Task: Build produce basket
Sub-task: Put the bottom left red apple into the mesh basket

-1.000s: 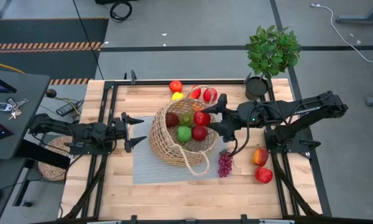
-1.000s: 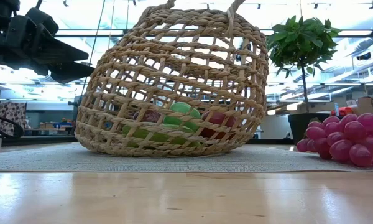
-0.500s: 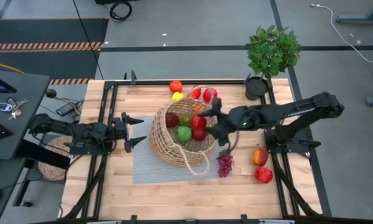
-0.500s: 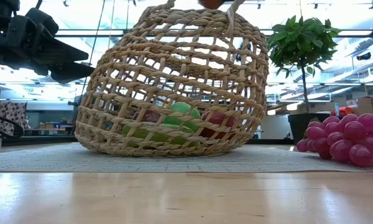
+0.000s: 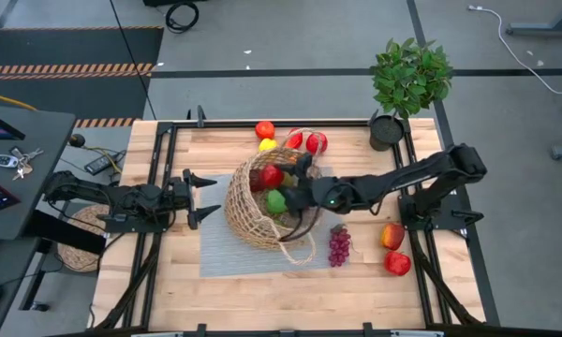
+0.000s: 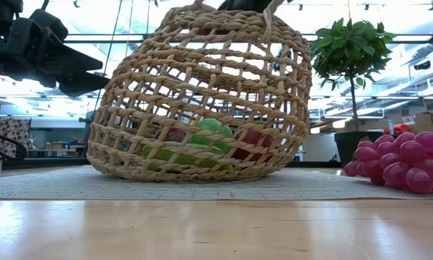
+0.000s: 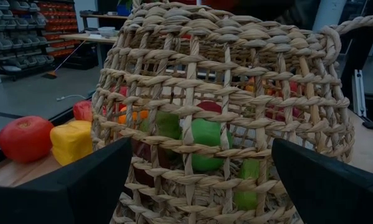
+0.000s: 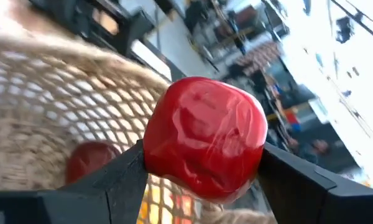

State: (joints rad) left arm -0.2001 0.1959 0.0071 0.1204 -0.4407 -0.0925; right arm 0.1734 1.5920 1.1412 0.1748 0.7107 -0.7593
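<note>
Your right pincer [image 5: 273,178] sits over the mouth of the basket [image 5: 262,220], just left of centre in the high view, pinching a red apple [image 8: 205,137] between its fingers [image 8: 99,186]. The basket stands on a grey mat [image 5: 220,257] in the middle of the worktop [image 5: 262,300]. Your left pincer [image 5: 204,197] waits at centre left of the high view, just beside the basket's wall, fingers spread and holding nothing.

You look to be at the drop step: the apple is carried in and hangs above the pile. The next move calls for lowering it a little clear of the wicker rim and looped handle [image 5: 295,251], then spreading the fingers so it settles among the fruit rather than bouncing out.

Inside the basket you can count at least a green apple [image 5: 276,200] and a dark red piece [image 8: 90,160]; the arm hides the rest, so I cannot give a full count there. Still outside: one red piece [image 5: 264,129] and one yellow bell pepper at upper centre, two red pieces [image 5: 307,141] behind the basket, one bunch of purple grapes [image 5: 339,246], and two apples [image 5: 393,249] at lower right. One potted plant [image 5: 407,84] stands at upper right.
</note>
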